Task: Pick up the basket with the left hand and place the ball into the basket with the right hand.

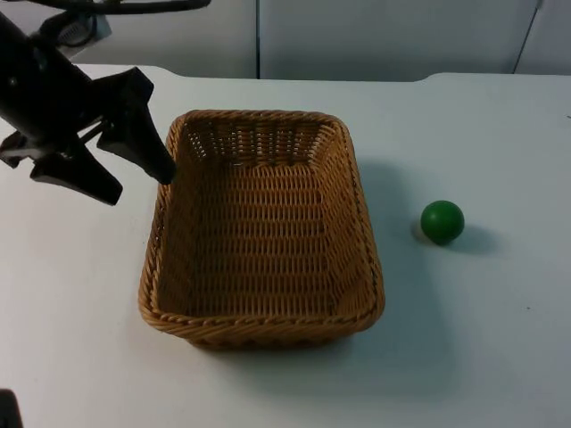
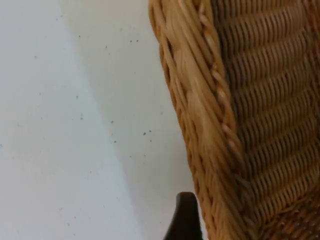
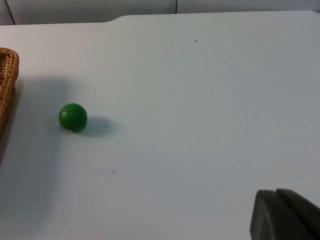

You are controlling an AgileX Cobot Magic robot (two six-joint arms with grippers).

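Early in the task, by the look of it: nothing lifted, nothing dropped in.

Left gripper (image 1: 141,185) hanging at the basket (image 1: 260,227), beside the upper part of its left wall, fingers about half open, one tip right at the rim and the other out over bare table (image 1: 71,339). Holding nothing yet. From the left wrist, the woven rim (image 2: 200,115) seen running close alongside one black fingertip (image 2: 184,220), which sits just outside the wall (touching or a hair apart, hard to tell). Basket resting flat on the table, empty inside, not tilted.

Ball (image 1: 442,221), small and green, lying on the table to the right of the basket, well apart from its right wall and casting its own shadow. Seen from the right wrist too, ball (image 3: 73,117) sitting near the basket's edge (image 3: 8,85), with a wide stretch of table between it and the camera. Right gripper (image 3: 285,215) waiting far back from the ball; closed, with just a dark fingertip in sight.

Done so far, judging from this: left arm brought to the basket's wall with the fingers straddling or nearly straddling the rim. Left to do: close on the rim, raise the basket, then bring the right arm over, grasp the ball, carry it across and let it go inside. Most of the work ahead.
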